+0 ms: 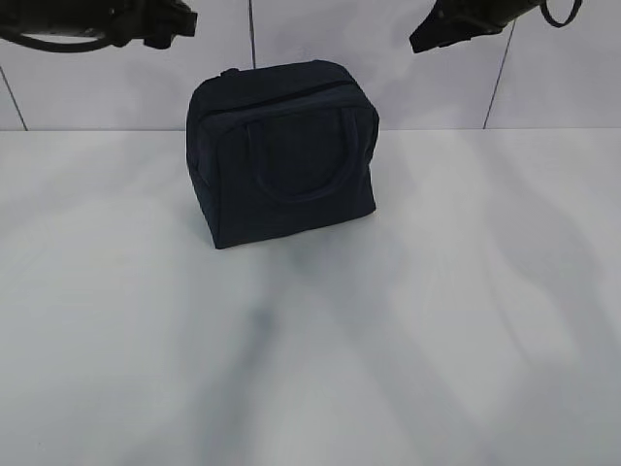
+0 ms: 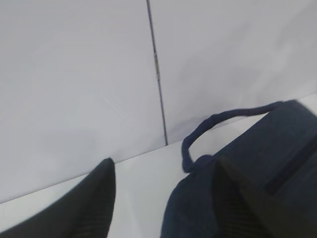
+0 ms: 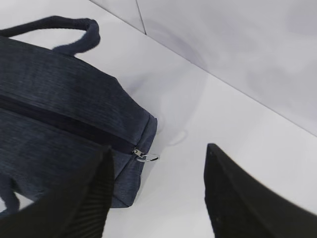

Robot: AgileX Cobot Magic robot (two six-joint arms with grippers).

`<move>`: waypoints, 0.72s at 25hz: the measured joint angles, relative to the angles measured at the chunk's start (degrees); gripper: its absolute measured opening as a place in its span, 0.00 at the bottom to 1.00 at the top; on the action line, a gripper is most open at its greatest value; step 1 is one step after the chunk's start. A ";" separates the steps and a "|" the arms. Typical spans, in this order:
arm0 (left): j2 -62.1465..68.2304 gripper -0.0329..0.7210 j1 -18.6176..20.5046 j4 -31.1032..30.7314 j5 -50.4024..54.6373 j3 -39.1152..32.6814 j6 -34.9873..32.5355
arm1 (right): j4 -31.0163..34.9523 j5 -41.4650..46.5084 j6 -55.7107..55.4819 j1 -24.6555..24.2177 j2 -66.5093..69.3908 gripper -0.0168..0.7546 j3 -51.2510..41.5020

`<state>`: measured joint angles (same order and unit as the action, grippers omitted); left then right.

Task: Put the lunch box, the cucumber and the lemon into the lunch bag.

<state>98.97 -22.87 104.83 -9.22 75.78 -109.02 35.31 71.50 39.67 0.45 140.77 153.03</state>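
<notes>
We see both arms as black shapes. The left gripper (image 1: 170, 24) has blocky black ends, and a thin black cable (image 1: 49, 41) curves beneath its arm. The right gripper (image 1: 437, 37) is black too, with a black cable loop (image 1: 563, 15) behind it. Up close, the left fingers (image 2: 89, 208) are matte black, finely ribbed wedges; the right fingers (image 3: 242, 198) look alike.

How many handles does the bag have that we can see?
2. One handle lies flat against the front of the bag. The other handle sticks up at the back. No more show.
</notes>
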 joint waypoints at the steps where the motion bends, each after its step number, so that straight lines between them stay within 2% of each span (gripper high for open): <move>1: -0.53 0.63 0.00 0.00 1.37 0.00 1.81 | 0.00 0.00 -0.34 0.00 -0.61 0.58 -0.64; 6: -2.93 0.63 0.26 -0.10 12.19 0.00 12.18 | -1.34 0.20 -2.47 0.00 -3.45 0.58 -1.76; 8: -3.85 0.63 1.15 -0.34 20.43 0.00 16.86 | -1.51 0.25 -2.70 0.00 -5.66 0.58 -3.29; 11: -4.55 0.62 2.78 -1.28 34.05 0.00 19.31 | -1.51 0.25 -2.81 0.00 -9.34 0.58 -6.36; 12: -4.70 0.61 3.48 -3.33 38.75 0.00 19.43 | -1.53 0.25 -2.81 0.00 -10.52 0.58 -7.46; 14: -5.71 0.59 4.77 -11.14 45.69 0.00 19.70 | -1.64 0.25 -2.81 0.00 -12.60 0.58 -9.55; 18: -9.86 0.56 5.82 -32.21 46.40 0.00 19.90 | -2.13 0.38 -2.90 0.00 -16.94 0.58 -13.74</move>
<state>89.11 -17.05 72.63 37.18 75.78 -89.13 33.18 71.88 36.77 0.45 123.83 139.29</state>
